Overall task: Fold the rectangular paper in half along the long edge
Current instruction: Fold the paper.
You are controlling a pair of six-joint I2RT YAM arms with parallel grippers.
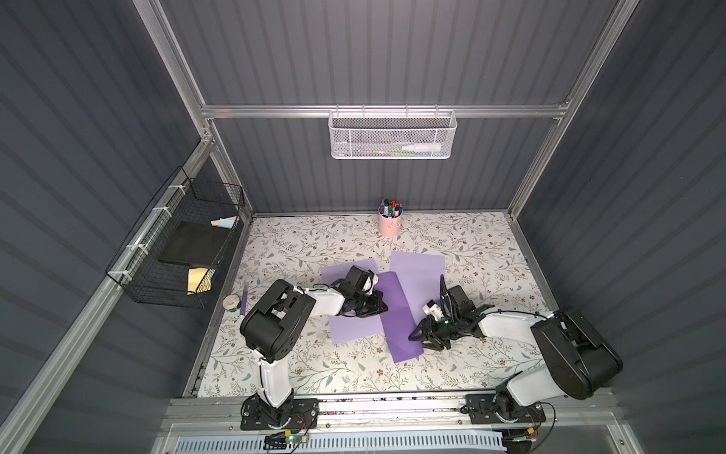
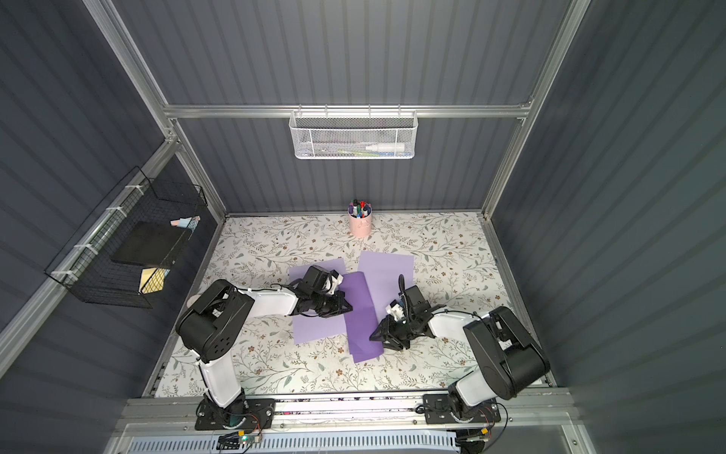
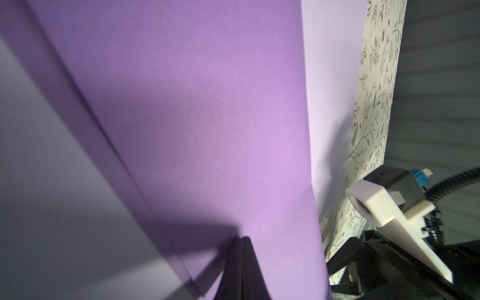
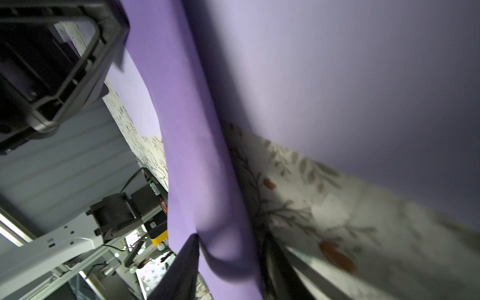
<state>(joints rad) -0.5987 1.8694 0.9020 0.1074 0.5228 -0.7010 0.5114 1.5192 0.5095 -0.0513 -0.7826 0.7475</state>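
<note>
The paper (image 1: 398, 318) is deep purple, a long narrow strip doubled over lengthwise, lying in the middle of the table (image 1: 314, 365) and slanting slightly from far to near. In the wrist views its top layer arches up, the fold rounded and uncreased, one long edge offset from the other.

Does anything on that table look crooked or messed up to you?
Yes. The dark purple paper lies slanted across two paler sheets rather than square with them. In the right wrist view, its end buckles instead of lying flat between the jaws of the right end effector.
</note>
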